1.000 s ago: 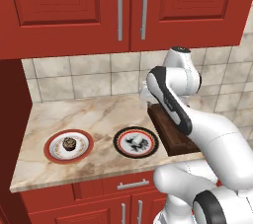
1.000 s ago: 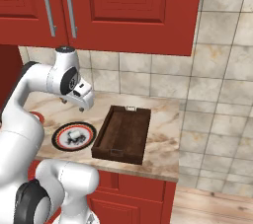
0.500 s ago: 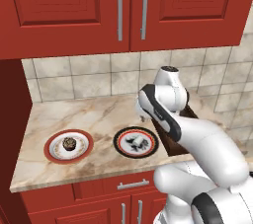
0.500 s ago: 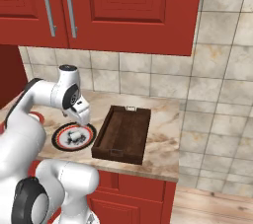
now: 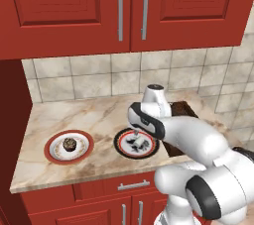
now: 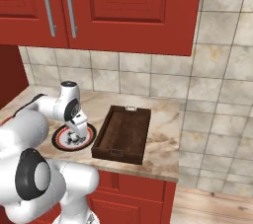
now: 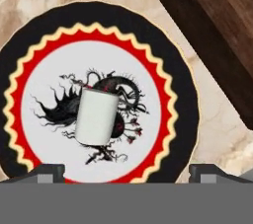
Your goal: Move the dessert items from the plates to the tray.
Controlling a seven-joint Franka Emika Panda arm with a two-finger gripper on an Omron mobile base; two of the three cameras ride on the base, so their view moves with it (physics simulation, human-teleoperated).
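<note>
White and short, the marshmallow [image 7: 97,116] lies on the black-rimmed plate [image 7: 29,45] ahead of the gripper [image 7: 126,171], left of centre, on its side, between jaws wide apart.

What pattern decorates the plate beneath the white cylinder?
The plate has a black rim, a scalloped red ring and a black dragon-like drawing; the hand view shows it best.

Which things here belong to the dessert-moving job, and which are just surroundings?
Job:
- white cylinder on black-rimmed plate
- cupcake on red-rimmed plate
- tray
- gripper, open above the cylinder

Surroundings:
- counter
- red cabinets
- tiled wall
</note>
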